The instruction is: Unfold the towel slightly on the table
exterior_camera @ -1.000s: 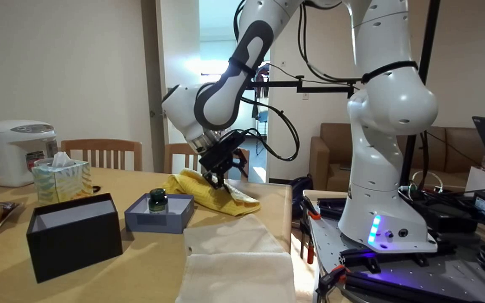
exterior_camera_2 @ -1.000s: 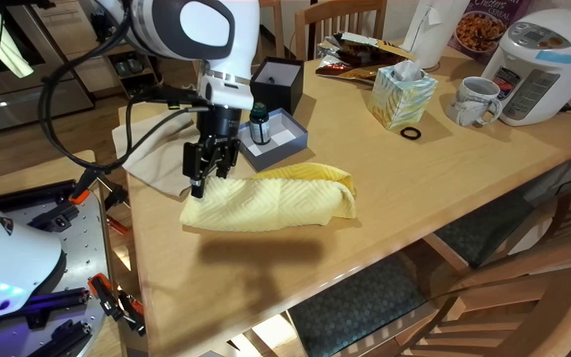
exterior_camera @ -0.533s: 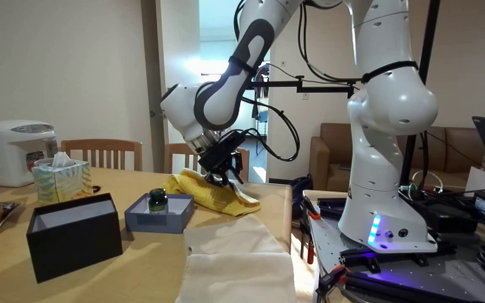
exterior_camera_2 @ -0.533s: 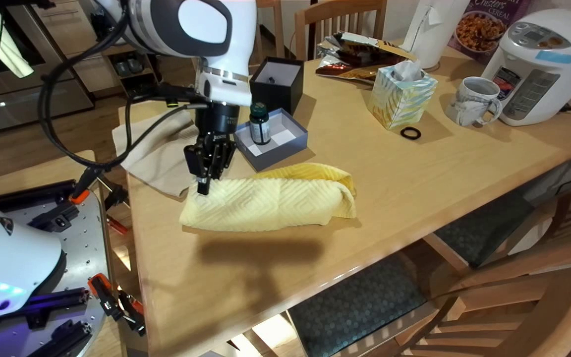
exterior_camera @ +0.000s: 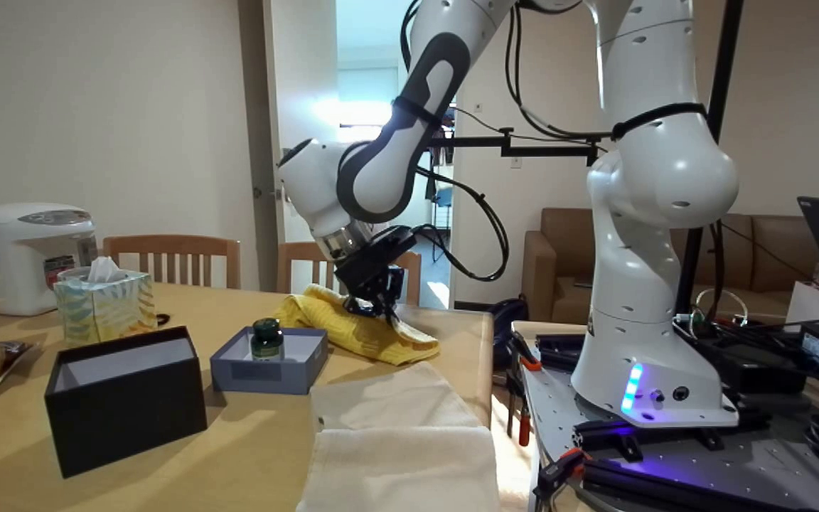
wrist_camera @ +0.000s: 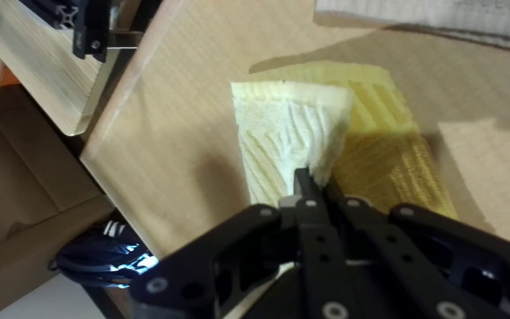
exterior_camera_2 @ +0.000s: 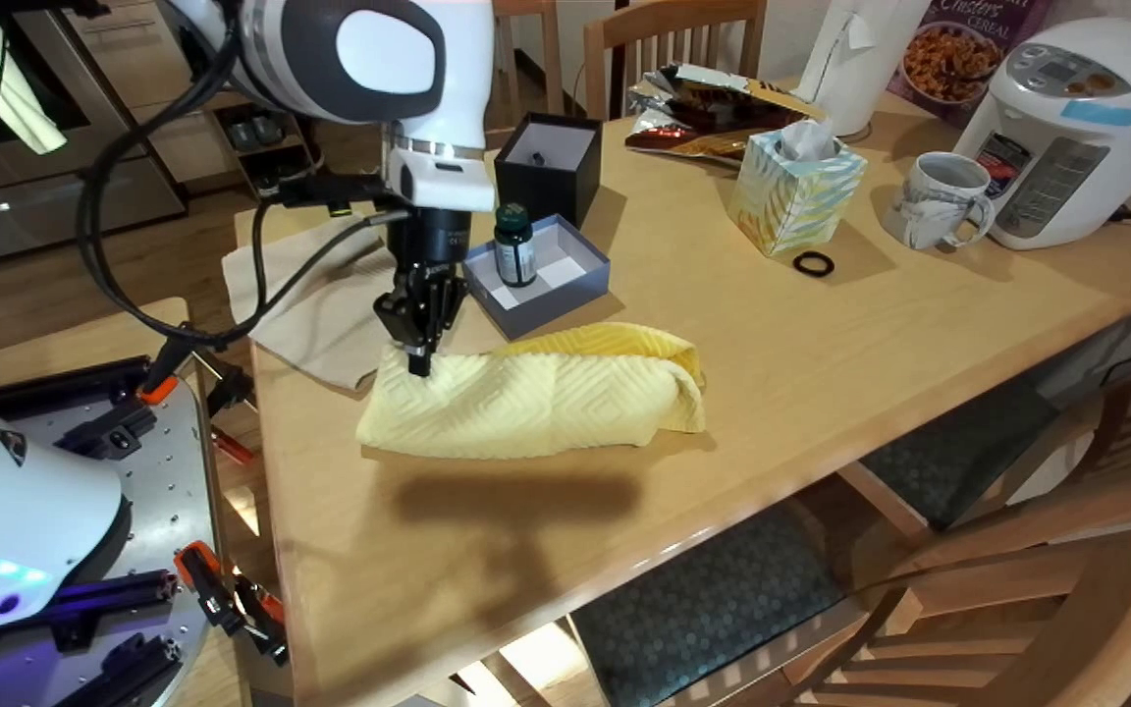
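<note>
Brn sofa [exterior_camera: 564, 245] sits by pale wall [exterior_camera: 779, 128]; bright lt [exterior_camera: 360, 112] in doorway [exterior_camera: 381, 71]; slat-back wd chairs [exterior_camera: 171, 245]; brn wd flr [exterior_camera_2: 26, 295].

Green bottle [exterior_camera_2: 515, 257] upright inside shallow blue-gray box [exterior_camera_2: 556, 302]; black box [exterior_camera: 132, 419] near it, open on top; tissue box [exterior_camera_2: 796, 201], tissue poking out; black ring [exterior_camera_2: 814, 273] just beside; mug [exterior_camera_2: 927, 208] next to white water dispenser [exterior_camera_2: 1066, 128]; cereal box [exterior_camera_2: 953, 64] near that; shiny bag [exterior_camera_2: 703, 108] near tissue box; beige cloth [exterior_camera: 402, 462], folded; wooden chairs [exterior_camera_2: 1037, 589] in both exterior views; brown sofa [exterior_camera: 548, 263] in an exterior view
</note>
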Motion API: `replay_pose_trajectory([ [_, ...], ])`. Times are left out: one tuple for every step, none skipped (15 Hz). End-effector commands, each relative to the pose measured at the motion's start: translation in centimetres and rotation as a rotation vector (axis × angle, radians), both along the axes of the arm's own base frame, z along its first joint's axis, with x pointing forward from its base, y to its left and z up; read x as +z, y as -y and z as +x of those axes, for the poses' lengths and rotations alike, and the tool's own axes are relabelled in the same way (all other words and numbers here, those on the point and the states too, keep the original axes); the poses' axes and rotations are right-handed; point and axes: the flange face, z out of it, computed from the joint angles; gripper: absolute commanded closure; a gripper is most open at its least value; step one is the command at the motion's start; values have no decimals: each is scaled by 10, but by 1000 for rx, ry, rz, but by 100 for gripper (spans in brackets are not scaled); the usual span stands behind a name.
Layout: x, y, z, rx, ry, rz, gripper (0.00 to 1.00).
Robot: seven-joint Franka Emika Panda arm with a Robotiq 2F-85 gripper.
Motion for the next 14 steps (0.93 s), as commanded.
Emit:
replay_pose_trajectory([
  [18, 13, -18, 56, 135, 126, 99],
  [22, 18, -22, 73, 174, 151, 99],
  [27, 25, -26, 93, 209, 180, 99],
  [35, 31, -30, 114, 248, 205, 99],
  [42, 38, -34, 135, 282, 233, 99],
  [50, 45, -38, 162, 313, 262, 99],
  [56, 48, -41, 194, 336, 289, 99],
  [61, 48, -45, 228, 353, 316, 99],
  [66, 47, -49, 263, 359, 347, 99],
  [73, 45, -50, 302, 348, 391, 99],
  [79, 47, -53, 342, 341, 426, 99],
  [85, 49, -54, 380, 337, 462, 99],
  [89, 54, -57, 418, 329, 499, 99],
  [92, 59, -59, 454, 326, 534, 99],
])
